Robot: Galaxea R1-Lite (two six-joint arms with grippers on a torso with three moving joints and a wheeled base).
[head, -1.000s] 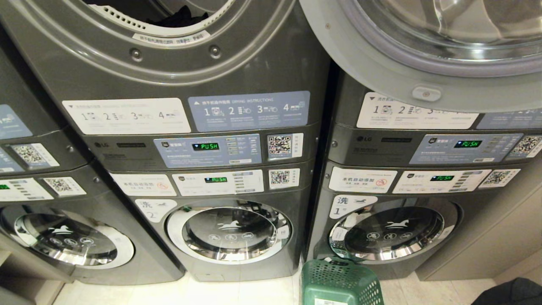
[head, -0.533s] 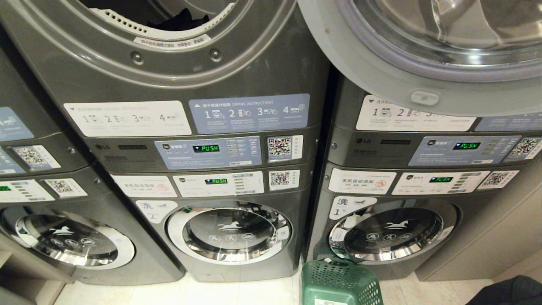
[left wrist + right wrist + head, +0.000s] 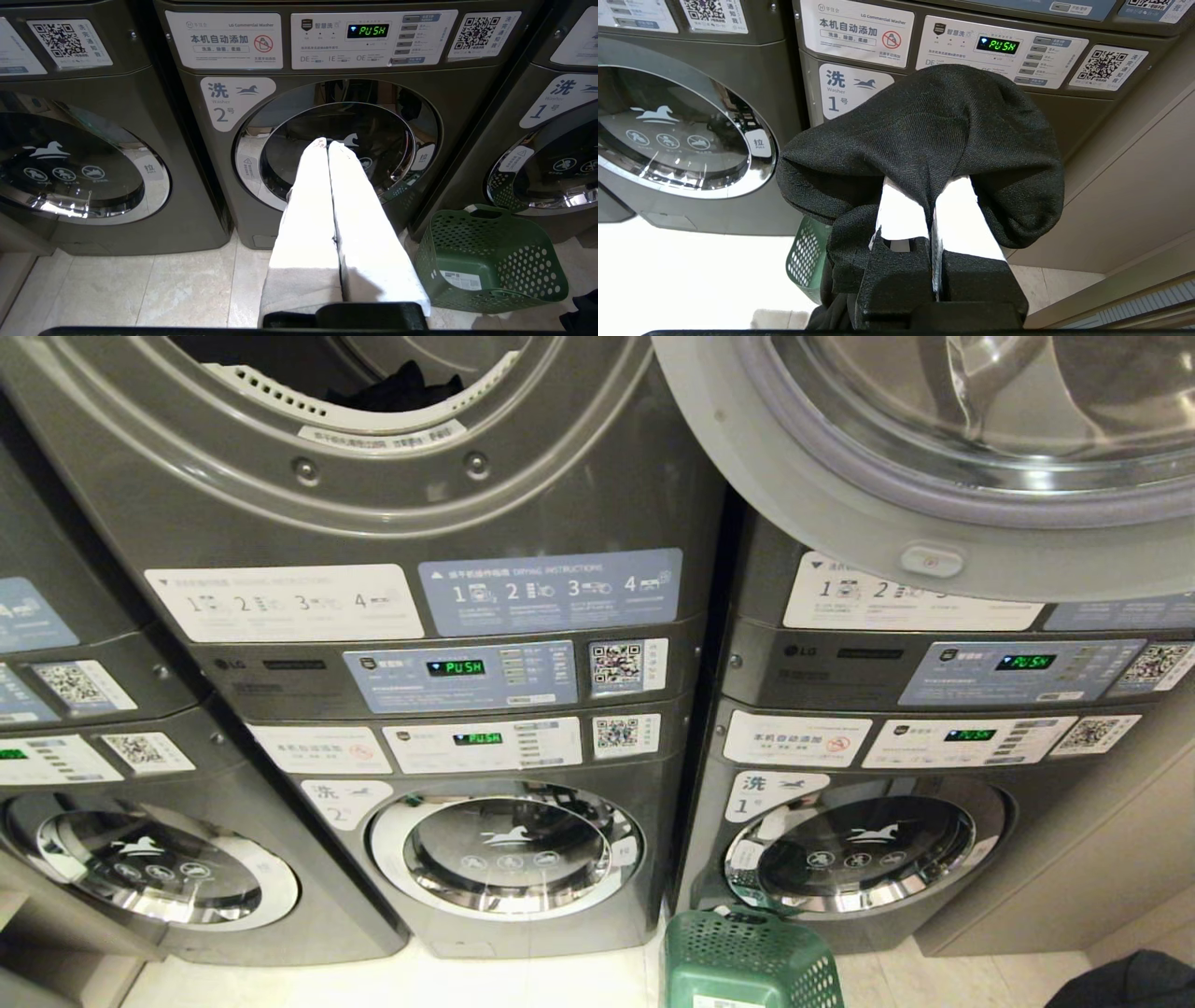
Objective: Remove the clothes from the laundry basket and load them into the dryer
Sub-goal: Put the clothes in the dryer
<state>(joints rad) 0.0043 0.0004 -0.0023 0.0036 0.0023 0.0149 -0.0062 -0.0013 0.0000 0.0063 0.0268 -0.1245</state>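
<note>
A black garment (image 3: pixel 924 140) of fine woven fabric was bunched into a soft, rounded hood over the right gripper (image 3: pixel 931 196), whose white fingers (image 3: pixel 901 214) were closed together on a fold of it, the rest hanging down past the black gripper body. That gripper sat low, in front of the washer marked 1 (image 3: pixel 840 88) and to the right of the green laundry basket (image 3: pixel 808 256). The left gripper (image 3: pixel 327 144) held nothing; its long white fingers (image 3: pixel 308 210) were pressed together and pointed at the round glass door of washer 2 (image 3: pixel 336 144), to the left of the basket. The basket was perforated plastic, standing on pale glossy floor tiles (image 3: pixel 163 289) between the two washers. Above washer 2, the dryer (image 3: pixel 373 476) stood open, grey metal with a perforated white rim, and dark cloth (image 3: pixel 392 387) showed inside its drum. Its round door (image 3: pixel 934 448) was swung to the right.
</note>
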